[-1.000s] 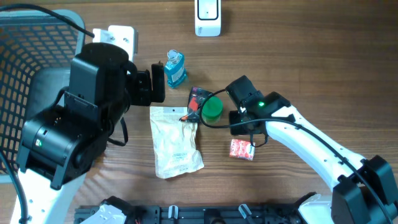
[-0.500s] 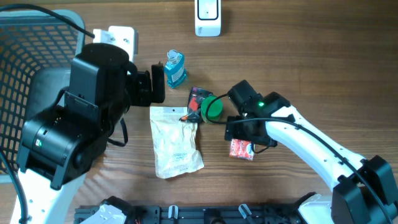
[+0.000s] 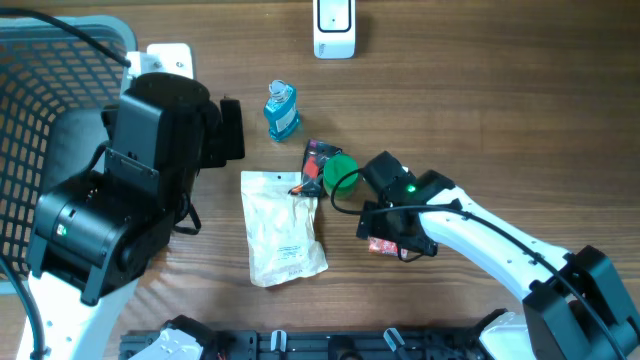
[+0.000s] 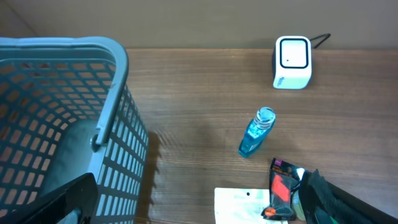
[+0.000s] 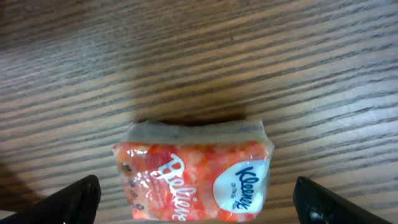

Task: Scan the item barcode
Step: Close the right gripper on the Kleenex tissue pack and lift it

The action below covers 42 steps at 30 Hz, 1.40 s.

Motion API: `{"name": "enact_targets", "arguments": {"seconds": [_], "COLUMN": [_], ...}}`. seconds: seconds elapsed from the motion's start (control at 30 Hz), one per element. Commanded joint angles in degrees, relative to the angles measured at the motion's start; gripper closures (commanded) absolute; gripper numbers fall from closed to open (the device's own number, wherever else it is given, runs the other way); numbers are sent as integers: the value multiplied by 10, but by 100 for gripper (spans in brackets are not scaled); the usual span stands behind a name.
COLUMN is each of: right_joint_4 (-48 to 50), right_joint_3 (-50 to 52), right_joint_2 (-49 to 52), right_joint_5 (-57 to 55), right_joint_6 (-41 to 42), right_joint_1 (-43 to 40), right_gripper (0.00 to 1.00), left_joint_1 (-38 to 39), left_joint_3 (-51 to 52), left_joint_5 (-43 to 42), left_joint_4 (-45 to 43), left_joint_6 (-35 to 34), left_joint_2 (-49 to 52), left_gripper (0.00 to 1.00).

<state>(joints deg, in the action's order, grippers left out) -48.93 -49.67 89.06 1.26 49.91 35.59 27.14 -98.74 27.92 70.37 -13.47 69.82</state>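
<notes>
- My right claw hangs with jaws spread wide over the Kleenex tissue pack, which lies flat on the wooden bench, neither finger touching it.
- Just left of it: a green-capped item and a white pouch.
- My left claw, jaws wide apart and empty, hovers beside the blue basket.
- The white scanner stands at the far edge.
</notes>
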Motion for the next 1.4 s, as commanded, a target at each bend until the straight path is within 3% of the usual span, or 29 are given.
{"name": "enact_targets", "arguments": {"seconds": [0.0, 0.43, 0.7, 1.0, 1.07, 1.23, 1.37], "right_joint_4": [17, 71, 78, 84, 84, 92, 92], "right_joint_3": [19, 52, 52, 52, 52, 52, 51], "right_joint_2": [7, 7, 11, 54, 64, 68, 68], "right_joint_5": [7, 11, 7, 7, 7, 6, 7], "right_joint_6": [12, -8, -24, -49, -52, -65, -64], "right_joint_1": [2, 2, 2, 2, 2, 2, 2], "right_gripper": [0, 0, 8, 6, 8, 24, 26], "left_joint_1": [-3, -3, -3, -3, -3, -3, -3], "left_joint_3": [-2, -2, -2, -2, -2, -2, -2], "left_joint_5": [22, 22, 22, 22, 22, 22, 22], "left_joint_4": [0, 13, 20, 35, 39, 43, 43], "left_joint_6": [-12, -21, -24, -25, -25, -25, -25], "left_joint_2": [-8, -8, -8, -8, -8, -8, -8], "left_gripper": [0, 0, 0, 0, 0, 0, 0]}}
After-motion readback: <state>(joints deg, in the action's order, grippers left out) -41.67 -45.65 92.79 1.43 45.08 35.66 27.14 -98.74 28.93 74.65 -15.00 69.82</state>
